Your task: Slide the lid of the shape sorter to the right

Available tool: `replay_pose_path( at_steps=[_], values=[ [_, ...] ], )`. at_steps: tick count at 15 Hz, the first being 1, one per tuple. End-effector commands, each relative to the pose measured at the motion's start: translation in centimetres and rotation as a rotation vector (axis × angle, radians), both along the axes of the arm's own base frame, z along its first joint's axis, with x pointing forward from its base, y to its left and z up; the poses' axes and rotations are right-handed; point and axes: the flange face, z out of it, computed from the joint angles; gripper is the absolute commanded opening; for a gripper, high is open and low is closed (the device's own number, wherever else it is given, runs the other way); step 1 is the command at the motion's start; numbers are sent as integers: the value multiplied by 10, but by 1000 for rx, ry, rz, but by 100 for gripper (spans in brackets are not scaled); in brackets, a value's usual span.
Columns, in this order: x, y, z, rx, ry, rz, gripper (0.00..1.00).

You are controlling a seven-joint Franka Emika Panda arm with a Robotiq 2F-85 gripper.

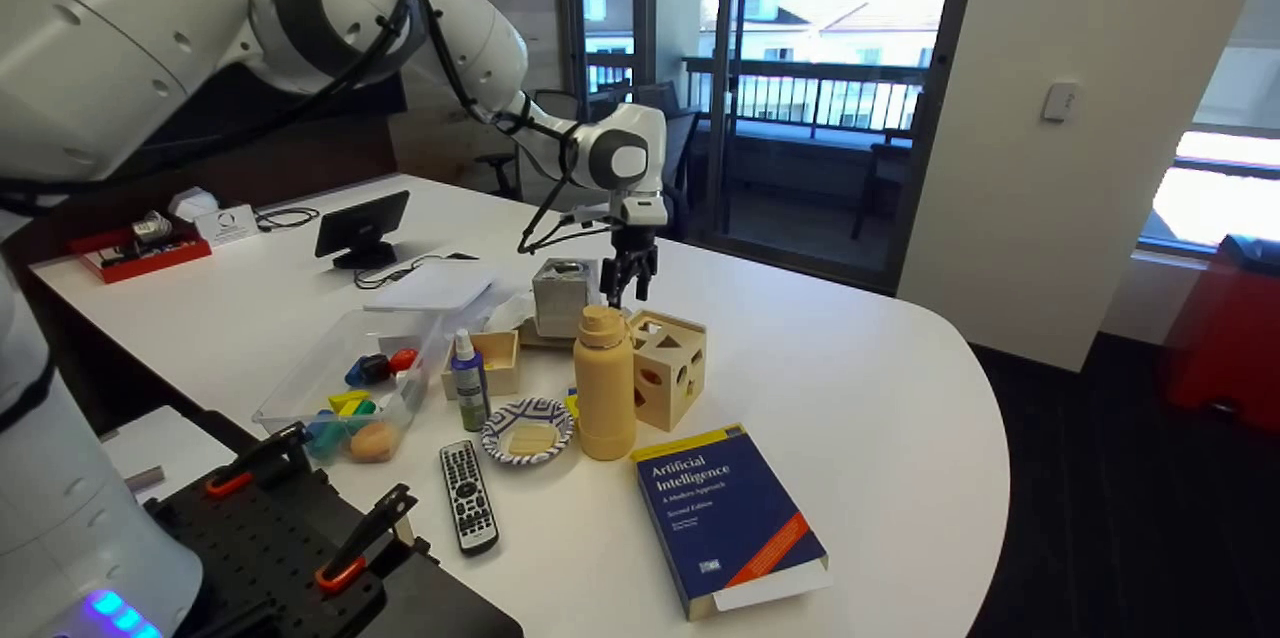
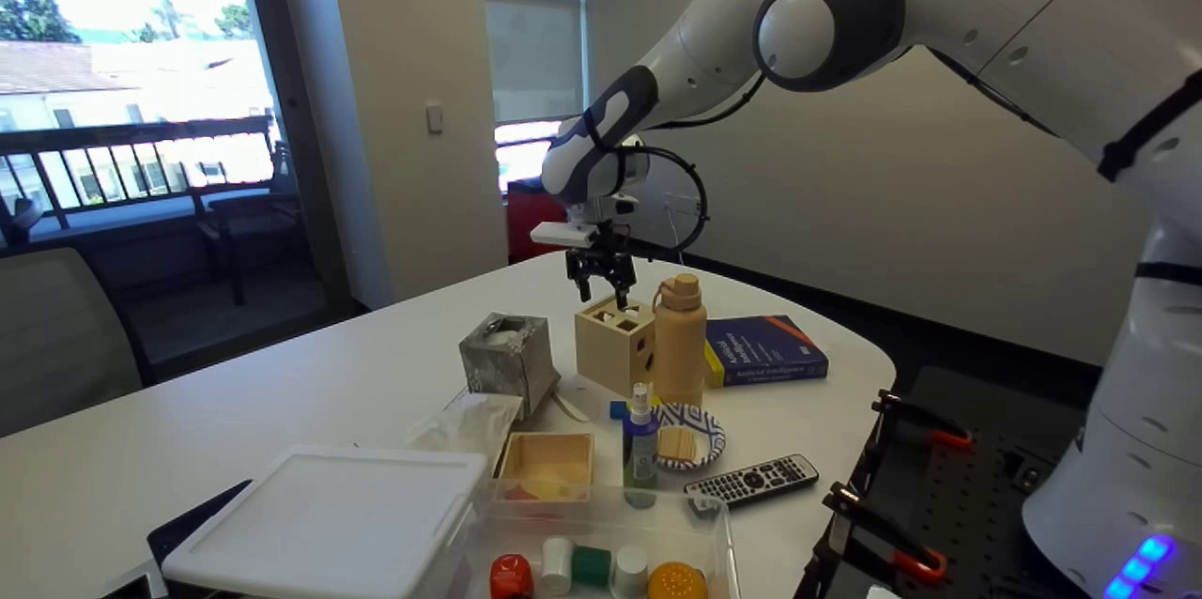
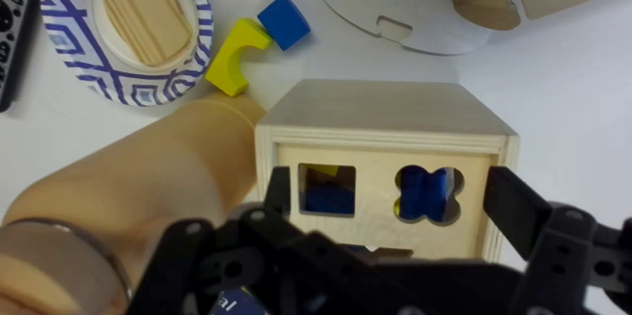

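The shape sorter (image 1: 670, 388) is a light-wood cube with dark shaped holes, standing upright on the white table. It also shows in an exterior view (image 2: 610, 350) and in the wrist view (image 3: 385, 107). Its lid (image 3: 377, 186) is a pale wood panel set inside the top frame, with square and clover-shaped holes; the lower part is hidden by the gripper. My gripper (image 3: 390, 189) is open and empty, its fingers spread over the left and right sides of the top. In both exterior views the gripper (image 1: 629, 291) (image 2: 603, 297) is just above the box; I cannot tell whether it touches.
The mustard-yellow bottle (image 1: 605, 393) stands close beside the sorter. A grey tissue box (image 2: 512, 355) is on another side. The blue book (image 1: 730, 518), patterned bowl (image 2: 711, 435), spray bottle (image 1: 469, 383) and remote (image 1: 467, 498) lie around. Blue (image 3: 284, 22) and yellow (image 3: 229, 58) blocks are near it.
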Motion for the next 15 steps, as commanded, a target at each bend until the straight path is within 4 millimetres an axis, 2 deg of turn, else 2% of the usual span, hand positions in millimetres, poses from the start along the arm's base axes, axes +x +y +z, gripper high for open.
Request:
replay_pose_path(
  at_steps=[1, 7, 15],
  values=[
    [3, -5, -5, -19, 48, -43, 100],
    [0, -7, -23, -40, 88, -56, 100],
    [8, -5, -42, -62, 74, -51, 100]
  ],
)
